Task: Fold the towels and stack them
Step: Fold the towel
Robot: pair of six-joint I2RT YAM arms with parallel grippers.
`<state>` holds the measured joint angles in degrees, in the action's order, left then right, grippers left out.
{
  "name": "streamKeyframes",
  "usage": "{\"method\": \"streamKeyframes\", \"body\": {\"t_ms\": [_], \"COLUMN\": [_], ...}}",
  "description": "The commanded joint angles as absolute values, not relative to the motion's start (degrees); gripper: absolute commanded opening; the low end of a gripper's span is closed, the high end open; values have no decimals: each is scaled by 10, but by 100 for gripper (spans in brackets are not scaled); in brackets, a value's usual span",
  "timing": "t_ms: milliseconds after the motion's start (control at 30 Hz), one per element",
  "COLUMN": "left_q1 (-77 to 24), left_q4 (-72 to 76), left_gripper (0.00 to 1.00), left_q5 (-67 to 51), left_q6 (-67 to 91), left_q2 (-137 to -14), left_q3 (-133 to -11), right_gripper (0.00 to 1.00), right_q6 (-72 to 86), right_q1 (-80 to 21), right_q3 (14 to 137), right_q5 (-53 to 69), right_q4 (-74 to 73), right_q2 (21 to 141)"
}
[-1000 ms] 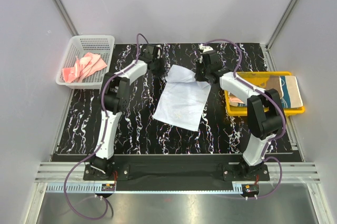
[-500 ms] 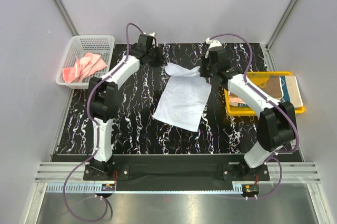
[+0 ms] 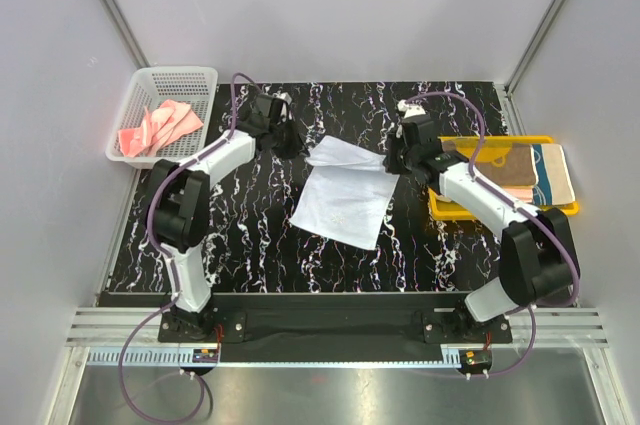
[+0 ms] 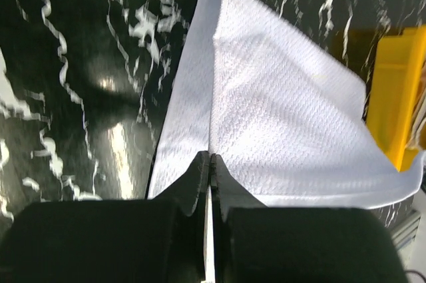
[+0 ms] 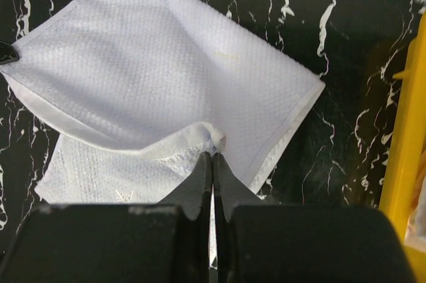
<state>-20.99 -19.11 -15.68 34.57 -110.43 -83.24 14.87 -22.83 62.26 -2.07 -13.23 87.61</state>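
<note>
Centrally on the black, white-veined marble tabletop [image 3: 250,235] lies the light blue-white waffle-weave towel [image 3: 345,195]. Its near part is flat on the stone and its far edge is raised off it. The left fingers [image 4: 203,173] are clenched on the far-left corner of that edge, with a thin fold of cloth pinched upright between them. The right fingers [image 5: 205,176] are clamped on the far-right corner, where the hem bunches into a small knot at their tips. Between the two grips the lifted edge sags and hangs over the flat part of the cloth. To the right, the yellow plastic tray [image 3: 500,213] sits close to the right fingers; its rim shows along the right side of both wrist views. The right arm's forearm crosses over the tray's left end and hides part of what is inside. Next to it in the tray lie a folded orange-brown towel [image 3: 500,170] and a teal-and-cream patterned towel [image 3: 555,170]. At the far left corner, well apart from the raised cloth, stands the white mesh basket [image 3: 195,80], with a crumpled coral pink cloth [image 3: 160,125] inside. Purple cables loop above both wrists.
</note>
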Motion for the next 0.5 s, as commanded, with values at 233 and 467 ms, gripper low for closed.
{"method": "streamKeyframes", "body": {"t_ms": [233,467], "left_q1": [-234,-245], "left_q4": [-113,-112], "left_gripper": [0,0], "left_q5": [-156,-136], "left_q6": [355,351], "left_q2": [-1004,-966], "left_q3": [-712,-670], "right_gripper": [0,0], "right_q6": [196,214], "right_q1": [-229,-239], "right_q3": [526,485], "right_q5": [27,46], "right_q4": [-100,-104], "right_q2": [773,723]}}
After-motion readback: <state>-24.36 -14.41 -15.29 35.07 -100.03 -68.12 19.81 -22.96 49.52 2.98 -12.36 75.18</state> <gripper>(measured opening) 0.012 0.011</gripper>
